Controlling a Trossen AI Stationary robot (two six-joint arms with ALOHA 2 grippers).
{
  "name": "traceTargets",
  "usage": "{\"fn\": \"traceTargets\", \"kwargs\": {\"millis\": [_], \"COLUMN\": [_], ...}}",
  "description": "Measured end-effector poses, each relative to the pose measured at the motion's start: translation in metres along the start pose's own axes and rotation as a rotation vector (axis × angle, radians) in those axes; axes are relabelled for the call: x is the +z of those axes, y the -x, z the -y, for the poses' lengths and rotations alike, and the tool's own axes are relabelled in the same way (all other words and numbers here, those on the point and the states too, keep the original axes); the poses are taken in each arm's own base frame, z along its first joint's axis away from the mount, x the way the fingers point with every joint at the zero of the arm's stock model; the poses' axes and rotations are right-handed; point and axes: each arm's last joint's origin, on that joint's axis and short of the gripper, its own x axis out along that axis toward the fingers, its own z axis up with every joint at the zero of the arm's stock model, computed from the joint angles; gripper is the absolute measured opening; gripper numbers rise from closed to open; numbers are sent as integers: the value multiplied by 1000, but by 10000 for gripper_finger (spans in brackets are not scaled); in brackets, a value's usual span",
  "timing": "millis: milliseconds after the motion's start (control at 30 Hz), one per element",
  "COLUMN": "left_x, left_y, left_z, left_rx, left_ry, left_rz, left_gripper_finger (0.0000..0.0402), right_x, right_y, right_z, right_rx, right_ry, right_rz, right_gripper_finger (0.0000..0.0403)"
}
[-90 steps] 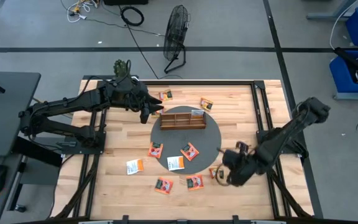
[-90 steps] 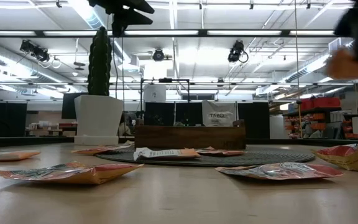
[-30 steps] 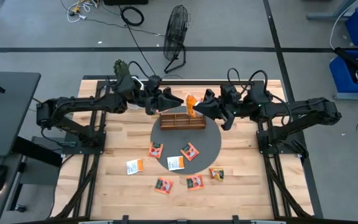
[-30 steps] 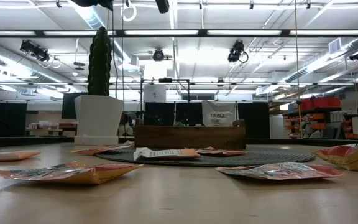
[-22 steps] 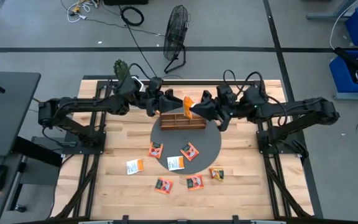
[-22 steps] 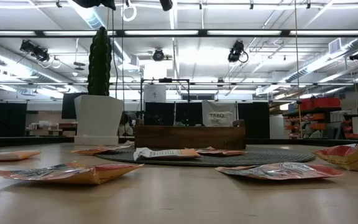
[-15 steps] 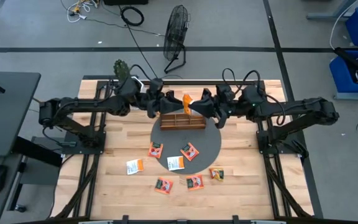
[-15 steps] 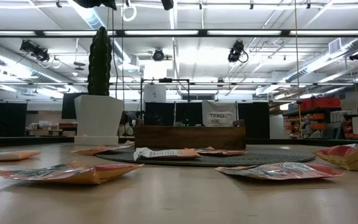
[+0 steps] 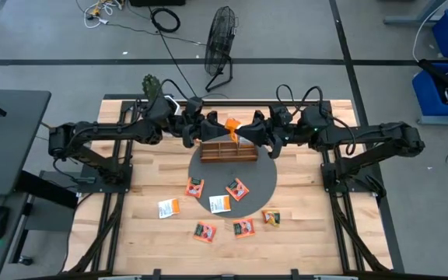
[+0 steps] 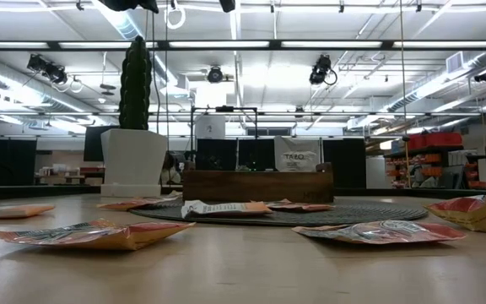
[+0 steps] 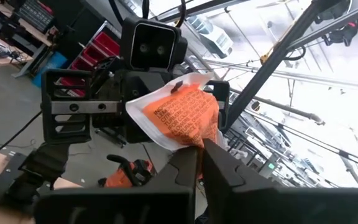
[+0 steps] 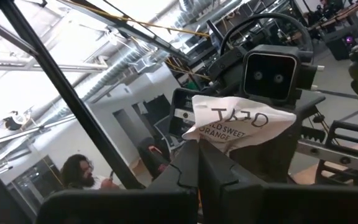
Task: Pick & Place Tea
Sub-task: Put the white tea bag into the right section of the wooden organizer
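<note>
Table top (image 9: 146,194): you see pale wood planks with a smooth, lightly sheened finish.
Round mat (image 9: 267,183): your view shows a dark grey, matt, finely textured surface.
Slotted tray (image 9: 229,151): brown wood, matt.
Held sachet (image 11: 182,115): you see orange printed paper with white crimped edges, slightly glossy and creased.
Loose sachets (image 10: 95,234): crinkled printed paper with a faint sheen.
Left gripper (image 11: 199,163): its fingers look like matt black plastic.
Fan (image 9: 222,39): black wire metal.
</note>
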Motion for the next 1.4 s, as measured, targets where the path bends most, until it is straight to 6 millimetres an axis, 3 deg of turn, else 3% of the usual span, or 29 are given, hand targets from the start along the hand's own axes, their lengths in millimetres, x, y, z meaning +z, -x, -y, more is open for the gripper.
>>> {"fn": "traceTargets", "kwargs": {"millis": [300,667,867,1100,1400], "left_x": [-2,-21,-30,-34,-41], "left_y": [0,7,12,15,21], "left_z": [-2,-22,-31,-35,-42], "left_rx": [19,140,226,288,395], "left_ry": [-1,19,-23,-34,-59], "left_rz": [-20,-285,-369,-397,-461], "left_gripper_finger": [8,7,10,9,8], "right_x": [5,14,21,29,46], "right_y": [12,49,61,44,-7], "right_z": [-2,-4,8,21,28], "right_rx": [-42,-209,-305,-372,-435], "right_ry": [-36,-112,-174,-177,-80], "right_rz": [-48,-195,-225,-388,-673], "right_gripper_finger": [10,111,146,151,151]}}
